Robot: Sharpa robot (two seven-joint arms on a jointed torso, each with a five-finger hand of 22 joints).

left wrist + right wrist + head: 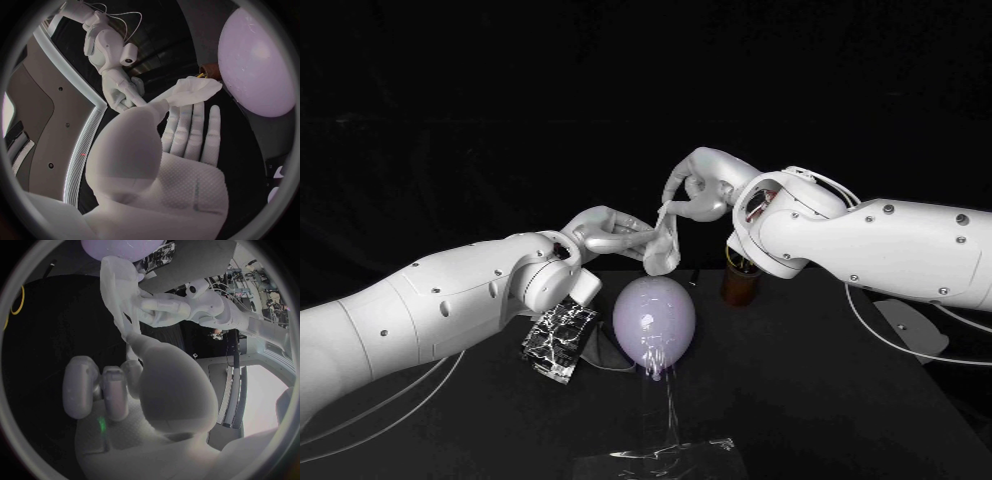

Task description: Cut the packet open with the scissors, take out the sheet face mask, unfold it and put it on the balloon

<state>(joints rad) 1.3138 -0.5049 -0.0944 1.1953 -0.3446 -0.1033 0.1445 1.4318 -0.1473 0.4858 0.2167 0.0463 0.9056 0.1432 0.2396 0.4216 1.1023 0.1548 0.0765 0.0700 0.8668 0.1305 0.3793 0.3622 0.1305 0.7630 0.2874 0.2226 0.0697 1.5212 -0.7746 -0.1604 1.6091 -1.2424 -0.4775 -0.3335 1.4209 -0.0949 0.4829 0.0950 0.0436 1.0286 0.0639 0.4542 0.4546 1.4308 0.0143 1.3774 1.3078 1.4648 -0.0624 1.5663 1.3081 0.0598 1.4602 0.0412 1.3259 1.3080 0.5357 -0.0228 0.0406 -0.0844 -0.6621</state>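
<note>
The head view is dim: the worktop [819, 400] and the room behind sink to near black, while light from above picks out the left hand [610, 232], the right hand [692, 190] and the pale sheet face mask [664, 240] between them. A soft sheen lies on the balloon [656, 318], and the packet [560, 340] at its nine o'clock glints. The wrist views bend straight edges inside dark circular frames, where a bright light strip [84, 150] curves.

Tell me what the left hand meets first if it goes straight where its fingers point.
The sheet mask at the fingertips of the left hand; beyond it probably the brown pot or the worktop, though depth is unclear.
</note>
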